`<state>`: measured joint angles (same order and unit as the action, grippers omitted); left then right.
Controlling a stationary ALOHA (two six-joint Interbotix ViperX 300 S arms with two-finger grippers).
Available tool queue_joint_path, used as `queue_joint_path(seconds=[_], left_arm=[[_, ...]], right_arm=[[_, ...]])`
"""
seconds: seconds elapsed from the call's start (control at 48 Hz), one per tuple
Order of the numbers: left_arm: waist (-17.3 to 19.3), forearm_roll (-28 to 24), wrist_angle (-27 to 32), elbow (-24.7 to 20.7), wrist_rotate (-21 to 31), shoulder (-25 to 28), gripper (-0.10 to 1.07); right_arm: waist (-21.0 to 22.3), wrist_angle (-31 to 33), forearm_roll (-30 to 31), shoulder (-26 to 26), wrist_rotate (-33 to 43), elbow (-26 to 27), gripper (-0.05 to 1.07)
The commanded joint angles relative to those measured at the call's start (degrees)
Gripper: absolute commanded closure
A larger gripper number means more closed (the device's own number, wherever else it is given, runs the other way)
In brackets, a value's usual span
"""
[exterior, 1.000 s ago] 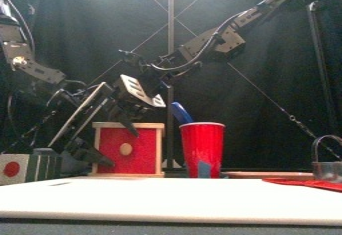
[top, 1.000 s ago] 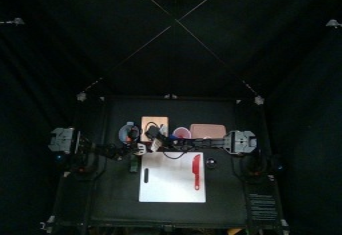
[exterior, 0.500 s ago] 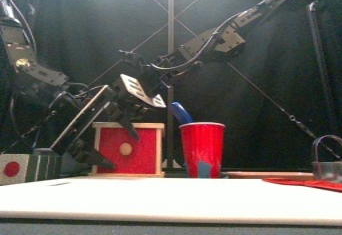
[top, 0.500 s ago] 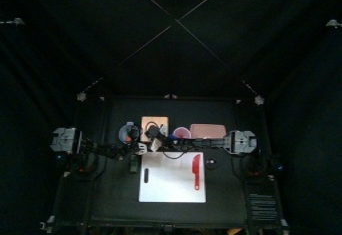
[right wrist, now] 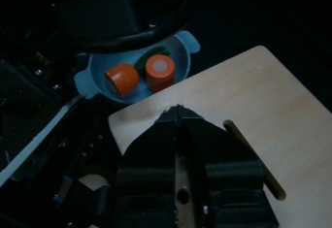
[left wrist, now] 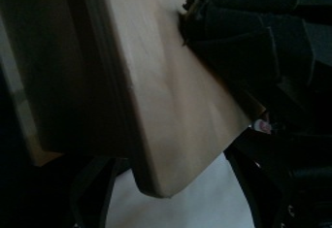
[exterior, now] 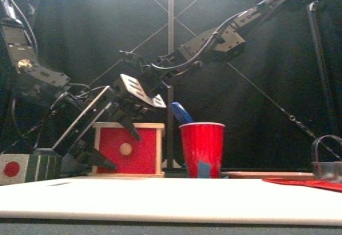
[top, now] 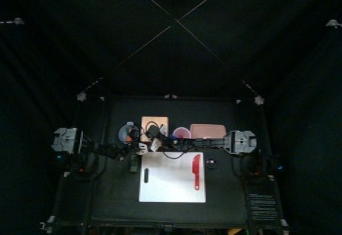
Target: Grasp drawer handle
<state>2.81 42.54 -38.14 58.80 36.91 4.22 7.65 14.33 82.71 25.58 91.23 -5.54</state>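
Firstly, drawer box (exterior: 130, 149): small wooden box with a red front, standing at the table's back left; in the top view it lies at 11 o'clock from the white sheet (top: 173, 178).
Handle (exterior: 124, 149): pale round knob in the middle of the red front, facing the front camera; nothing grips it.
Left claw (left wrist: 176, 185): jaws spread wide and empty, low at the box's left front in the front view; its wrist view shows a wooden panel of the box running between the jaws.
Right claw (right wrist: 182, 125): jaws drawn together, the box's top edge seemingly between them; held high, looking down on the box's wooden top and a blue bowl (right wrist: 136, 69) with two orange pieces.
Step in hand: approach, judged from the spread jaws near the box and the untouched knob.
Next move calls for: bringing the left claw in to the red front, setting one jaw either side of the knob, then closing.
Red cup (exterior: 201, 149): at 3 o'clock, just beside the box, a blue thing standing in it.
Red tool (top: 197, 169): on the sheet's right part.
Dark slot (top: 144, 172): near the sheet's left edge.
Table (top: 120, 204): small, black.
Room: black curtains all round.
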Motion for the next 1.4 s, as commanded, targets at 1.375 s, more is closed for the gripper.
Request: queue_joint_path(seconds=[1.375], left_arm=[[0.7,3.9,-1.8,-2.2,-0.4,0.0,0.15]], right_arm=[[-0.9,-0.2,-1.9,1.2,0.2,-0.4,0.72]])
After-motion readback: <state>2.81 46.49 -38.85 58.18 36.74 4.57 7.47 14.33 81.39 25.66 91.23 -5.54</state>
